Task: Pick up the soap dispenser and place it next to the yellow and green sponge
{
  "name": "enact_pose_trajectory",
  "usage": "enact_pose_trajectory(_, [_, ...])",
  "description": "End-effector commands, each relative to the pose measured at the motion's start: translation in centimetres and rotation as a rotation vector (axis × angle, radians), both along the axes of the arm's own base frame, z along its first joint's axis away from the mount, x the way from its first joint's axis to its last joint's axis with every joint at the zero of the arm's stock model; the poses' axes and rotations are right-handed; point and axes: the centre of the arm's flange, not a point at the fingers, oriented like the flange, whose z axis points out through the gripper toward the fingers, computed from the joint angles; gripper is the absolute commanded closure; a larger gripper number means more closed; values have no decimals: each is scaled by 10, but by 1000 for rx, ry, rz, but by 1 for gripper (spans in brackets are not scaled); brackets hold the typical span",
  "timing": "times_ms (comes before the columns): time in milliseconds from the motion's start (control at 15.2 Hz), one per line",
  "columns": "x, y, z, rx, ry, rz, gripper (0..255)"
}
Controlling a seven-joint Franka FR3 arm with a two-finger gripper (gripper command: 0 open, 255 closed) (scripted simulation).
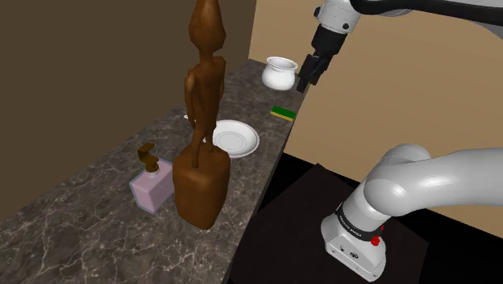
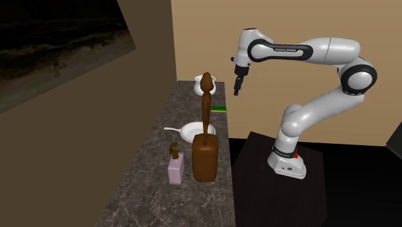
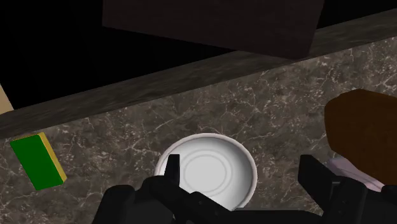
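Shoulder view: the all-black two-finger gripper (image 1: 307, 79) hangs in the air, fingers spread and empty, above the dark marbled counter (image 1: 81, 218). The pale pink square soap dispenser with a brown pump (image 1: 153, 187) stands just beside the brown wooden statue (image 1: 201, 161), well apart from the green and yellow sponge (image 1: 283, 113).

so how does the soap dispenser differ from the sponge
The dispenser is pale pink with a brown pump; the sponge is green and yellow. The dispenser stands upright; the sponge lies flat. The dispenser sits by the base of the statue; the sponge lies near the white pot. Both rest on the marbled counter.
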Motion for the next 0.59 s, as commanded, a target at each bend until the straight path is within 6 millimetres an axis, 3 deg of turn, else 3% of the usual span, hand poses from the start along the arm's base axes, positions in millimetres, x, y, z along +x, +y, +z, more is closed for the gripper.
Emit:
enact_pose_trajectory(0, [0,0,0,0,0,0,0])
enact_pose_trajectory(528, [42,94,-29,7,37,-27,0])
